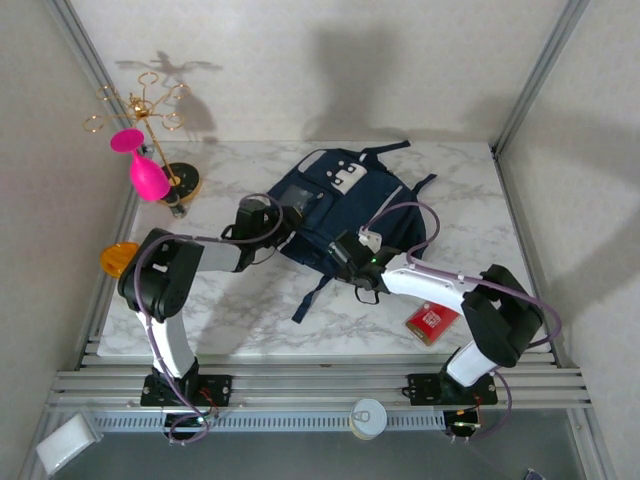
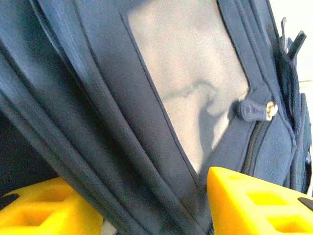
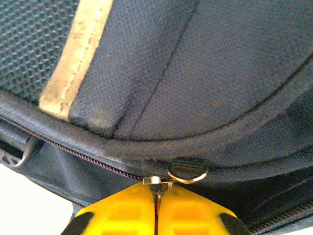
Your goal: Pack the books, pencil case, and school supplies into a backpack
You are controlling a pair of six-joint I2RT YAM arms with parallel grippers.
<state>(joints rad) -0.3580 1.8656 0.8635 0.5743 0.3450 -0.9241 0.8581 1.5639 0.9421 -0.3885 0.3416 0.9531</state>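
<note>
As backpack (image 1: 340, 200) lies flat, right end effector (image 3: 156, 196) pinches zipper pull (image 3: 157, 183).

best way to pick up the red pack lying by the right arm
Probably from straight above. The red pack lies flat on the table, so only its edges can be gripped. Set the right arm's fingers across two opposite edges, with the wrist turned to match its skewed pose.
</note>
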